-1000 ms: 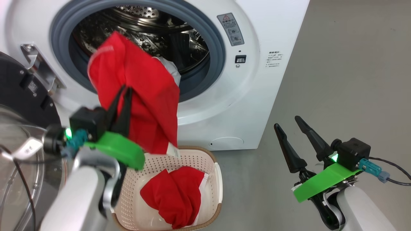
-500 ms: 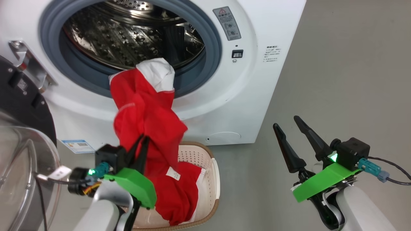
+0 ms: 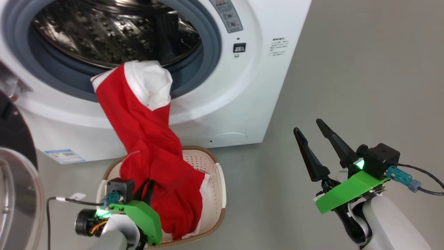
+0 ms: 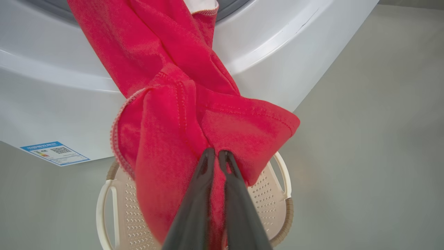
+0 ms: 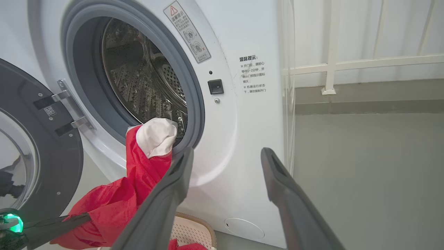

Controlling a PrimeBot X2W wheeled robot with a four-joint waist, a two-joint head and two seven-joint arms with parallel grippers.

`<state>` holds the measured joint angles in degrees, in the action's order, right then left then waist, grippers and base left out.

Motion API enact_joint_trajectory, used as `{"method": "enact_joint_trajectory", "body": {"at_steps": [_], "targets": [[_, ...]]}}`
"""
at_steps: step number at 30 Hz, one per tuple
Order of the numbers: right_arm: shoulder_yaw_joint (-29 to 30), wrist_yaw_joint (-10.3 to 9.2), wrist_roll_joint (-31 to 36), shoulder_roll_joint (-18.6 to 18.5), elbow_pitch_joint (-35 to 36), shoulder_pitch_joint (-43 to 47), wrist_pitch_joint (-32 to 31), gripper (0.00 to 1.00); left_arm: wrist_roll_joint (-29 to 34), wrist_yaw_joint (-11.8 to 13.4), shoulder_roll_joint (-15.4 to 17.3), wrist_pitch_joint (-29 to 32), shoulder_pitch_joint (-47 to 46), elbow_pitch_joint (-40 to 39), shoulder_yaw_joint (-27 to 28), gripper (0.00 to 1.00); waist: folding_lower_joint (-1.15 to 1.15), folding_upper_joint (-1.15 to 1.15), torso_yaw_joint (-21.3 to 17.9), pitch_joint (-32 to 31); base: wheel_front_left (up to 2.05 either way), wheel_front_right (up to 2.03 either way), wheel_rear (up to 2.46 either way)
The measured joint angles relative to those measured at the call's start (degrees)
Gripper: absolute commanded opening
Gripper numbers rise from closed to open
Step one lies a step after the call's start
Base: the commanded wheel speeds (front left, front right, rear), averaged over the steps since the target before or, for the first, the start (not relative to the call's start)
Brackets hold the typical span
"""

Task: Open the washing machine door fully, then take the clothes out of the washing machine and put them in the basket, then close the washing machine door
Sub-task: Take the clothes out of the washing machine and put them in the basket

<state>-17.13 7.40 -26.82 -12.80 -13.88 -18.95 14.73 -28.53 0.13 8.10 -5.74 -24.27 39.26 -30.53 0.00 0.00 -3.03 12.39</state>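
Most of the basket [image 3: 220,194] beneath the clothes [image 3: 152,156]; washing machine door [image 3: 15,166] partly off-frame.

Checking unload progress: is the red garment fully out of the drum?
Partly out: the garment has its white end over the gasket, the rest hanging into the basket.

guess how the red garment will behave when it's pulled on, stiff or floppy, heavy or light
Probably floppy: the red garment drapes in folds from the gasket down into the basket. Likely light, since the shut left gripper holds it by one pinched fold. Its white end may drag on the gasket lip when pulled.
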Motion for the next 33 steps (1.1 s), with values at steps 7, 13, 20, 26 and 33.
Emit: {"method": "enact_joint_trajectory", "body": {"at_steps": [7, 13, 20, 26, 33], "targets": [[0.05, 0.00, 0.00, -0.09, 0.03, -0.16, 0.00, 1.00, 0.00, -1.47, -1.40, -4.89, -2.88, 7.54, -0.32, 0.00, 0.00, 0.00, -1.43, 1.22, 0.00, 0.00, 0.00], [0.48, 0.00, 0.00, -0.14, -0.13, -0.15, 0.00, 1.00, 0.00, -1.89, -1.64, -7.02, -4.44, 8.58, 0.10, 0.00, 0.00, 0.00, -0.79, 0.76, 0.00, 0.00, 0.00], [-0.48, 0.00, 0.00, -0.05, -0.25, -0.16, 0.00, 1.00, -0.33, -3.52, -3.38, -6.45, -4.53, 15.18, -1.32, 0.00, 0.00, 0.00, 0.28, 0.79, 0.00, 0.00, 0.00], [-0.77, 0.00, 0.00, -0.18, -0.25, -0.74, 0.00, 1.00, -1.10, -4.45, -4.47, -6.97, -7.54, 21.74, -1.52, 0.00, 0.00, 0.00, -0.07, 2.06, 0.00, 0.00, 0.00], [-0.65, 0.00, 0.00, -0.19, -0.11, -2.13, 0.00, 1.00, -2.32, -5.04, -5.17, -7.04, -10.06, 28.41, -1.53, 0.00, 0.00, 0.00, -1.81, 3.42, 0.00, 0.00, 0.00]]}}
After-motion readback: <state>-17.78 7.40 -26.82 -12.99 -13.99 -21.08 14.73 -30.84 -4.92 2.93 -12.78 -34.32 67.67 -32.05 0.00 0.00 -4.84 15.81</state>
